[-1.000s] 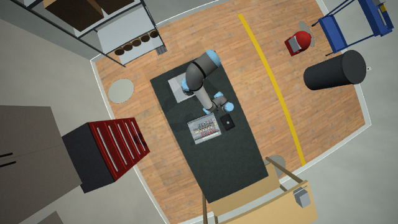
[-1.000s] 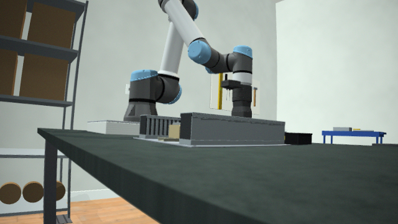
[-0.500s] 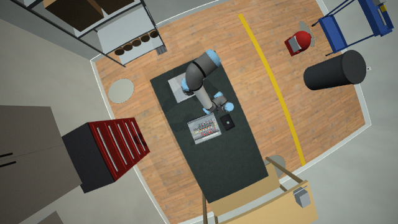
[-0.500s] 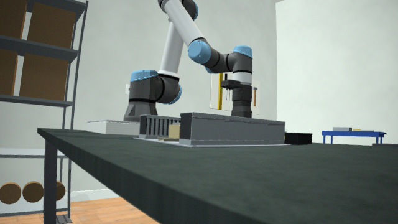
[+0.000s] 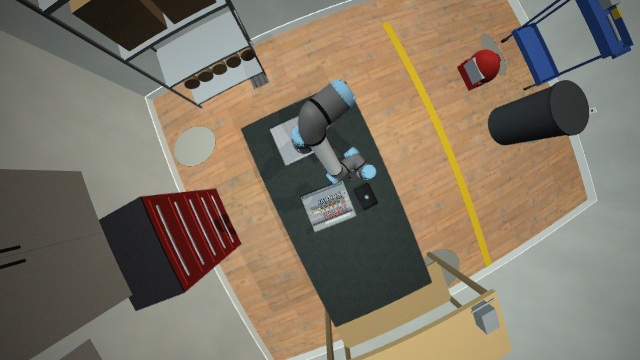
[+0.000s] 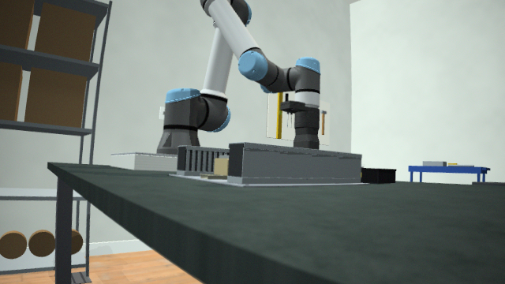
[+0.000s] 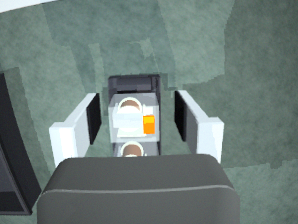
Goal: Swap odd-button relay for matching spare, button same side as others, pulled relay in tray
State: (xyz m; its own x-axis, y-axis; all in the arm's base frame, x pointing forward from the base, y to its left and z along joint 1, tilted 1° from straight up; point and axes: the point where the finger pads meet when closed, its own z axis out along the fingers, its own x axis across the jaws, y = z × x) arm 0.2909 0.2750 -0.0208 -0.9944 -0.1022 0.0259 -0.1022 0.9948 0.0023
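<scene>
- End effector: the gripper (image 6: 306,140) (image 7: 137,107) is shown opened wide, with nothing gripped; its two fingers are parted on either side of a relay.
- Relay below the gripper: a clear-cased relay (image 7: 131,131) is framed between the fingers in the wrist view, a gap being seen on each side; its orange test button (image 7: 149,125) is set off-center, toward the right-hand finger of that view.
- Second relay: another relay (image 7: 132,149) is seen just beside the first, partly hidden by the gripper body.
- Holder: a dark base (image 7: 134,82) is seen around the framed relay, projecting beyond its far end.
- Tray: the black tray (image 5: 371,202) (image 6: 379,176) (image 7: 20,155) is placed beyond the left-hand finger of the wrist view; a small pale green spot is shown within it from above.
- Panel: the component-filled panel (image 5: 319,226) (image 6: 301,166) is placed to the lower left of the arm's wrist (image 5: 368,172) (image 6: 308,80) in the top view. Its relays are too small to be distinguished.

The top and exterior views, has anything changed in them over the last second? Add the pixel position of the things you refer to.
Nothing visibly changed. The arm (image 5: 327,159) (image 6: 233,28) holds the same pose, and the black tray (image 5: 364,193) (image 6: 379,176) and the grey panel assembly (image 5: 334,223) (image 6: 300,163) stayed where they were.
</scene>
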